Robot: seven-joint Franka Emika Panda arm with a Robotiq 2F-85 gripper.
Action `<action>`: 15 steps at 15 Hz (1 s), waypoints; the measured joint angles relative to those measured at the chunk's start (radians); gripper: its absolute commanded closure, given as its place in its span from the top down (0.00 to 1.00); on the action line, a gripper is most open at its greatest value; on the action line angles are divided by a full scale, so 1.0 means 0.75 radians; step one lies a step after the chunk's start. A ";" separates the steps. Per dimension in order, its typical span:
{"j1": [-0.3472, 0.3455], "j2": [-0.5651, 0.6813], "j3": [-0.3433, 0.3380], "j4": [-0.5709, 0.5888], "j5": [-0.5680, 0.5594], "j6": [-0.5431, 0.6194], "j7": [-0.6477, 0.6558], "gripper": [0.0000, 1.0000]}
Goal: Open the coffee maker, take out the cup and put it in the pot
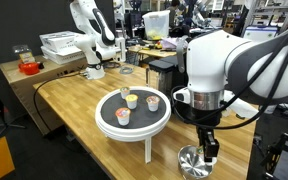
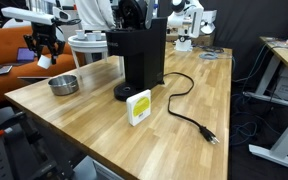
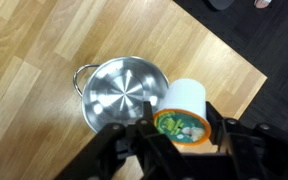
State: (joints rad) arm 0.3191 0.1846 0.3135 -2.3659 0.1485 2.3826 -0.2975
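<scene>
In the wrist view my gripper [image 3: 184,132] is shut on the cup [image 3: 181,102], a small white pod with a green top and an orange rim, held on its side. Just left of it and below lies the pot [image 3: 119,92], shiny steel and empty. In both exterior views the gripper [image 1: 211,146] [image 2: 44,52] hangs a little above the pot [image 1: 194,162] [image 2: 63,85], slightly off to one side of it. The black coffee maker [image 2: 139,55] stands mid-table, a short way from the pot.
A white pedestal tray [image 1: 134,126] carries four small cups. A yellow and white box [image 2: 138,107] and a black power cord [image 2: 187,108] lie in front of the coffee maker. The table's edge [image 3: 216,48] runs close to the pot, with dark floor beyond.
</scene>
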 measured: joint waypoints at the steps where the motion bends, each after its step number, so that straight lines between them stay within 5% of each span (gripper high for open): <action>1: -0.006 0.016 0.000 0.006 0.022 0.000 -0.017 0.26; 15: -0.093 0.192 0.003 0.080 0.104 0.001 -0.121 0.26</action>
State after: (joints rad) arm 0.2495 0.3286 0.3157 -2.3059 0.2261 2.3832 -0.3881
